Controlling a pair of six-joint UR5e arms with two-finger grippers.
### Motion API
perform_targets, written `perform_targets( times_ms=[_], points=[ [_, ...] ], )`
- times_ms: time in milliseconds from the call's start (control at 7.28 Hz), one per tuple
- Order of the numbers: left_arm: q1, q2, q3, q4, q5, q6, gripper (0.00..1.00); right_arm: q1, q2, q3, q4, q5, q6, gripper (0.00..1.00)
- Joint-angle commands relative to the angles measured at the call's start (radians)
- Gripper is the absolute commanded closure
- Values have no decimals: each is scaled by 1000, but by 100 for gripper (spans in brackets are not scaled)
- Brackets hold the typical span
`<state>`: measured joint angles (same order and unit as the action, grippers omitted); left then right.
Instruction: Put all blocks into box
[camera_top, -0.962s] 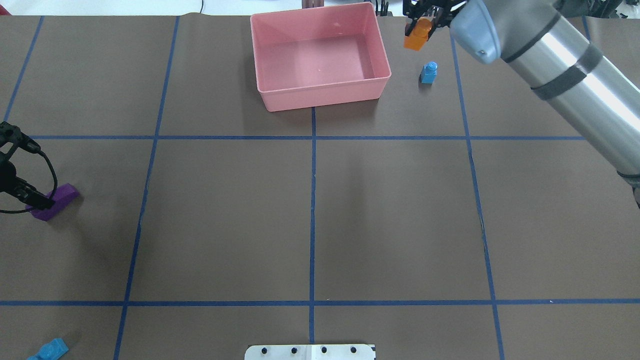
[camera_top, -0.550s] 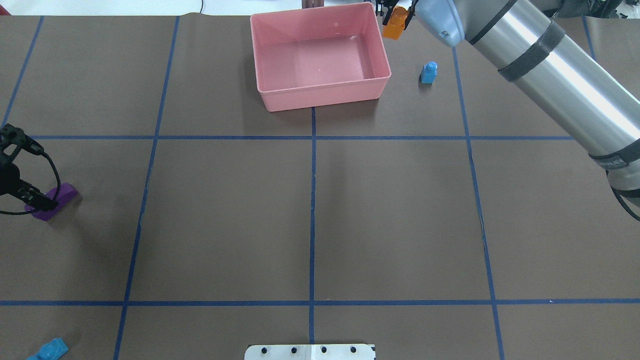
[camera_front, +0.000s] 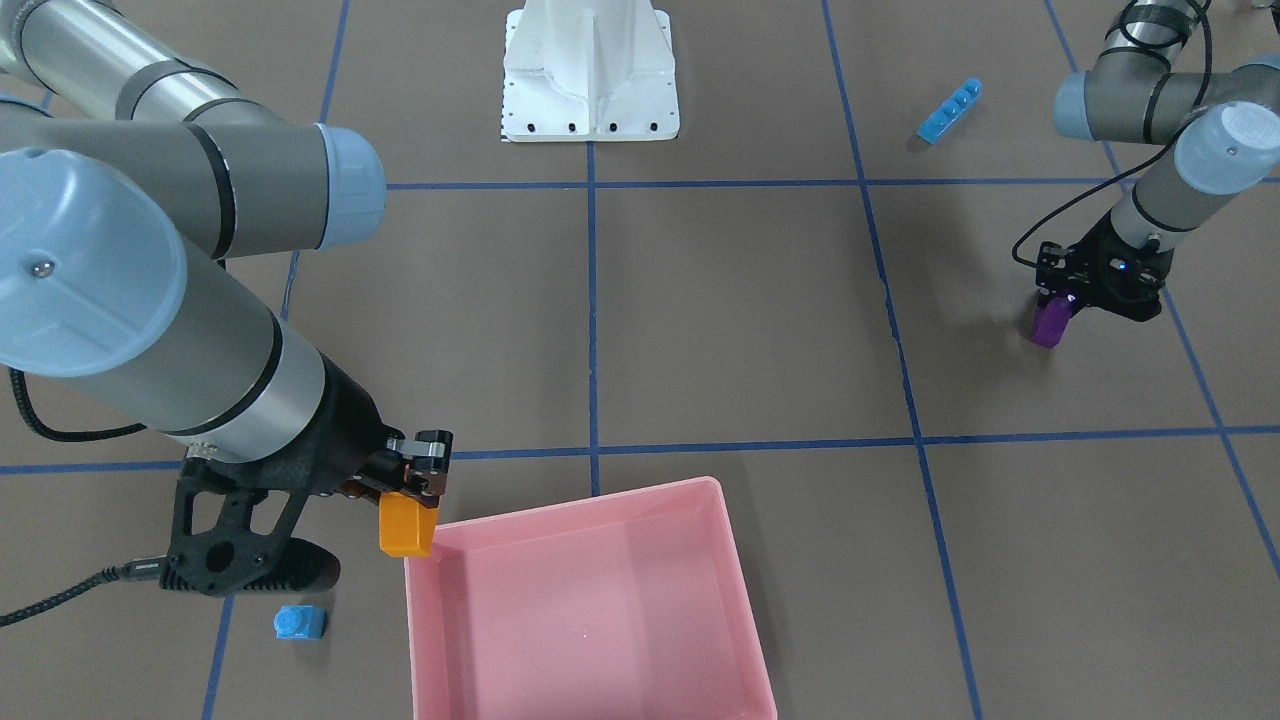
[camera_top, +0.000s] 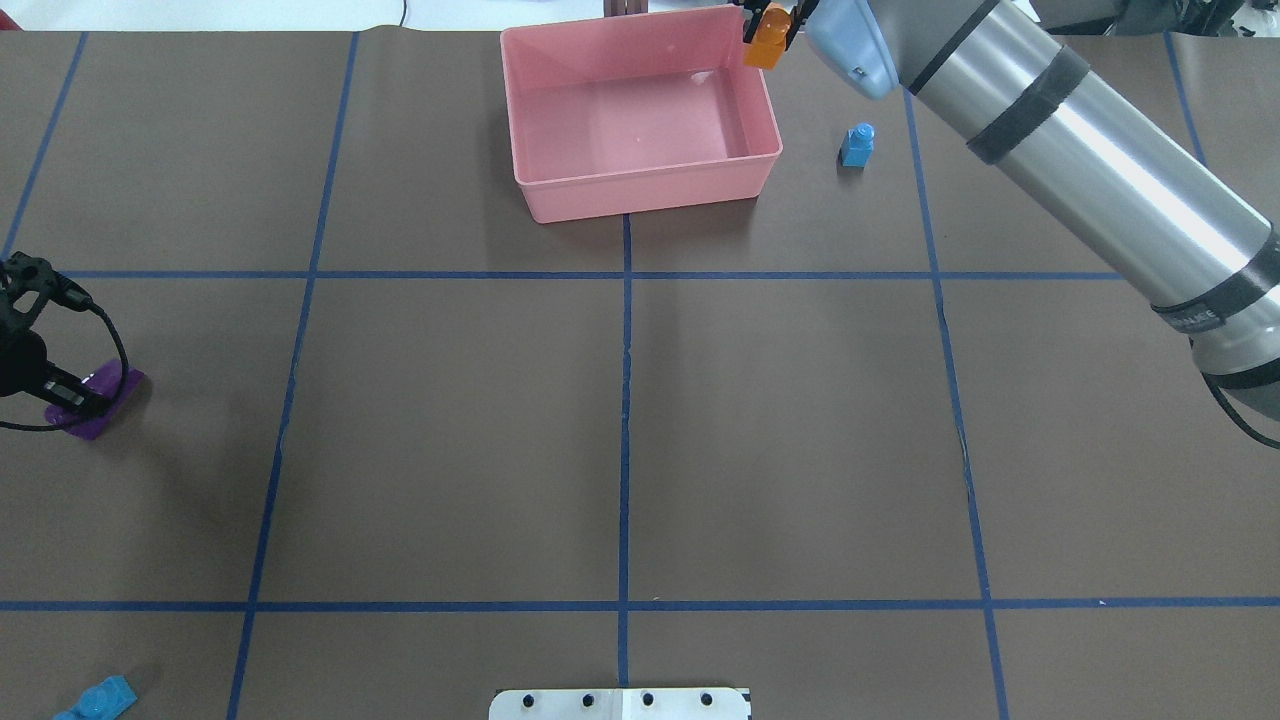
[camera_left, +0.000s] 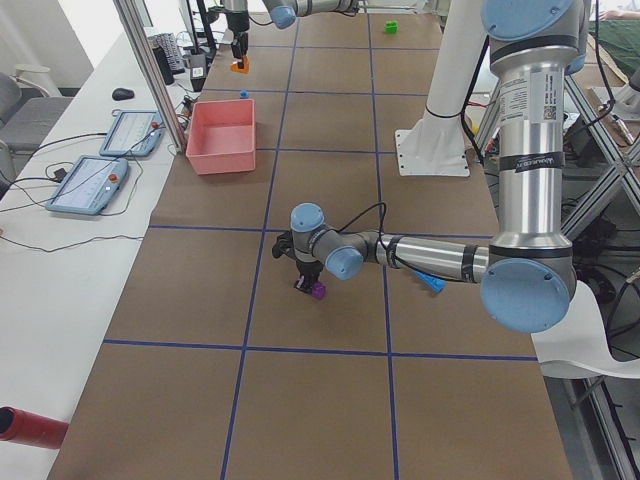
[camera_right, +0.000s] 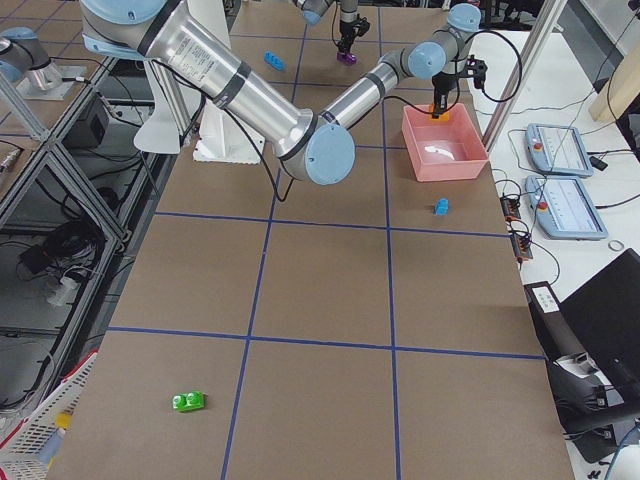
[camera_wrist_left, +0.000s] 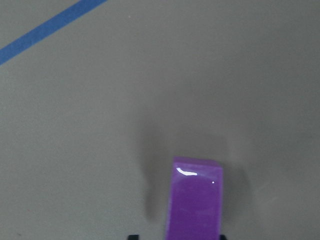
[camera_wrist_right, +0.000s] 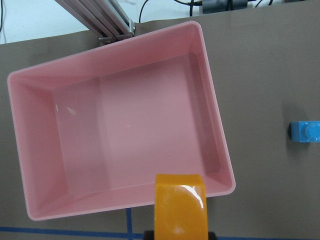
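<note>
My right gripper (camera_top: 771, 14) is shut on the orange block (camera_top: 768, 24) and holds it in the air at the far right corner of the pink box (camera_top: 640, 190), which has no blocks in it. From the right wrist, the orange block (camera_wrist_right: 181, 205) hangs over the box's rim (camera_wrist_right: 220, 150). The small blue block (camera_top: 857, 146) stands right of the box. At the left edge my left gripper (camera_top: 72, 398) is closing on the purple block (camera_top: 100, 392), just above the table. The long blue block (camera_top: 98, 698) lies near left. The green block (camera_right: 188, 402) lies far off on my right.
The white robot base (camera_front: 590, 70) stands at the table's near middle edge. Blue tape lines (camera_top: 625, 400) divide the brown table into squares. Beyond the box are an aluminium post (camera_left: 150, 70) and a side bench with tablets (camera_left: 95, 185).
My right gripper has carried the orange block leftward, from beside the small blue block to the box's far right corner. The left gripper has moved down slightly and begun closing on the purple block.
</note>
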<state>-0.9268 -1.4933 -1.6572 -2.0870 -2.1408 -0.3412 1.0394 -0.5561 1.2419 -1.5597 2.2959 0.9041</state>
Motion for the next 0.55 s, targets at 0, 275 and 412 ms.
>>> perform_targets(
  times_ms=[0, 275, 412],
  points=[
    [-1, 4, -42, 13, -25, -82, 100, -30, 53, -80, 117, -71, 1, 100],
    [-16, 2, -116, 86, -135, -85, 100, -96, 83, -186, 278, -221, 7, 100],
    [-30, -7, -189, 202, -137, -85, 100, -136, 87, -247, 381, -305, 10, 100]
  ],
)
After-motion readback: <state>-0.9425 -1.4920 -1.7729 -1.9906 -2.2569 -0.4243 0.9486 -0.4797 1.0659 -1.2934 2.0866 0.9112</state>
